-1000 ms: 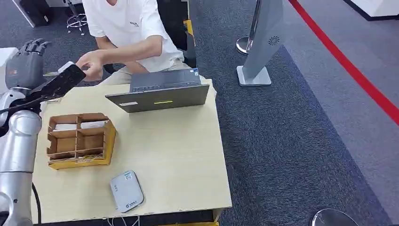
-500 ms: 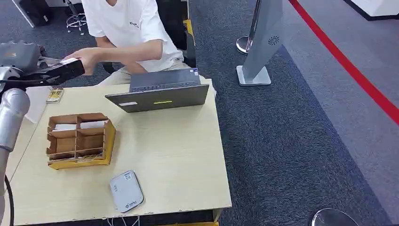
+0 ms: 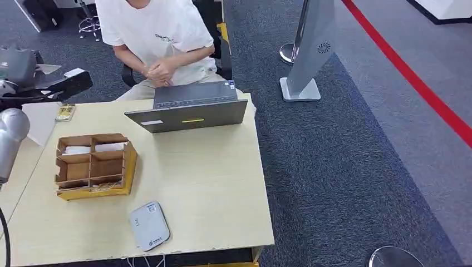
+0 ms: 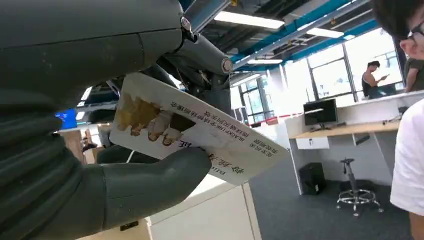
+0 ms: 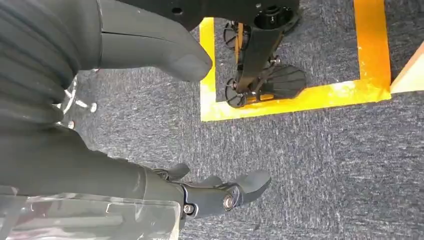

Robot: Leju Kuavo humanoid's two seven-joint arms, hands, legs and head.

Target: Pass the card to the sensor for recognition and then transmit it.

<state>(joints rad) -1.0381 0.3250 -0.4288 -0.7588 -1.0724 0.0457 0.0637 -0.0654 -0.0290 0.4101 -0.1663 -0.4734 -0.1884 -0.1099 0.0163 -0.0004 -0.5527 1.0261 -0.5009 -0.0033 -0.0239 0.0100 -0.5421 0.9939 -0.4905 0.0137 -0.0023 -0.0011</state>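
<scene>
My left hand (image 4: 125,185) is raised beyond the table's far left corner and pinches a white card (image 4: 210,137) with printed text and a small picture between thumb and fingers. In the head view that hand (image 3: 19,64) is at the upper left, well away from the grey-white sensor (image 3: 149,225), which lies flat near the table's front edge. My right hand (image 5: 215,192) hangs beside my body over the carpet, fingers apart and holding nothing.
A cardboard divider box (image 3: 94,164) with white cards in its back cells stands on the left of the wooden table (image 3: 211,183). A grey laptop (image 3: 189,108) stands at the far edge. A person (image 3: 158,69) sits behind it, hands clasped. A grey stand (image 3: 306,61) rises on the right.
The person's hand, which reached to my left hand, has drawn back to their lap. My left arm has swung further left and away from the table, still holding the card.
</scene>
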